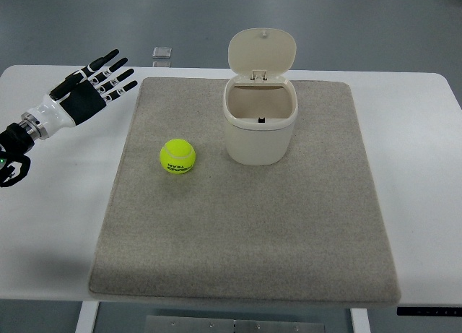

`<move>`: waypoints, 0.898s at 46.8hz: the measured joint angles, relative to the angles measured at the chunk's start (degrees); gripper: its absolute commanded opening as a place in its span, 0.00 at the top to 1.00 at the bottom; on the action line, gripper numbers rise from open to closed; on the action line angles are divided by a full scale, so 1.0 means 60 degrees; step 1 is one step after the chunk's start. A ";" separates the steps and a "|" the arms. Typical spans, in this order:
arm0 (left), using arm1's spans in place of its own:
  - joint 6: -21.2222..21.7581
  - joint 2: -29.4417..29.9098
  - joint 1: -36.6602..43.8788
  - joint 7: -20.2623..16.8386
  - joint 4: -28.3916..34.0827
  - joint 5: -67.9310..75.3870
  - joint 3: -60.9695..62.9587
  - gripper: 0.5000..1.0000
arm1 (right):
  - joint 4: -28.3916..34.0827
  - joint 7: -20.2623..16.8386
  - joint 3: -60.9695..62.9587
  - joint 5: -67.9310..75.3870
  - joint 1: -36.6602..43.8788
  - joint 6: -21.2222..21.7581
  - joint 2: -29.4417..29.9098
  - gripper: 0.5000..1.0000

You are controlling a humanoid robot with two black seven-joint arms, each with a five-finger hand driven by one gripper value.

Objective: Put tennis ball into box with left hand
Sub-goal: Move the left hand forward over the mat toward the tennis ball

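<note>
— Where does the tennis ball (177, 157) sit?

— On the grey mat (245, 232) covering the white tabletop (419, 145), left of the cream box (260, 127), whose lid stands open.

— And the left robot hand (92, 84)?

— Over the tabletop's far left corner, well apart from the ball, fingers spread and holding nothing. A small clear object (163, 53) lies beyond the far edge.

The only print in view is dark lettering on the yellow tennis ball (177, 157), which lies on the mat to the right of the left hand (92, 89) and nearer the camera. The letters are too small and blurred to read. Nothing else carries a legible word, number or sign.
</note>
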 measured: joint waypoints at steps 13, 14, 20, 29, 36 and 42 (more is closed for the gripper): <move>0.0000 0.0013 -0.0017 -0.0001 0.0013 0.0000 0.0044 0.02 | 0.0000 0.0000 0.0005 0.0000 0.0002 0.0000 0.0000 0.17; 0.0000 0.0014 -0.0034 -0.0001 0.0021 -0.0001 0.0044 0.02 | 0.0000 -0.0001 0.0005 0.0000 0.0004 0.0000 0.0000 0.17; 0.0051 0.0016 -0.0149 -0.0001 0.0046 -0.0001 0.0116 0.02 | 0.0000 0.0000 0.0005 0.0000 0.0003 0.0000 0.0000 0.17; 0.0075 0.0032 -0.0304 -0.0002 0.0053 0.0000 0.0350 0.01 | 0.0000 0.0000 0.0002 0.0000 -0.0001 0.0000 0.0000 0.17; 0.0023 0.0127 -0.0433 -0.0009 0.0061 0.0023 0.0273 0.02 | 0.0000 0.0000 0.0003 0.0000 -0.0001 0.0000 0.0000 0.17; -0.0001 0.0179 -0.0498 -0.0018 0.0094 0.0968 0.0321 0.02 | 0.0000 0.0001 0.0003 0.0000 -0.0001 0.0000 0.0000 0.17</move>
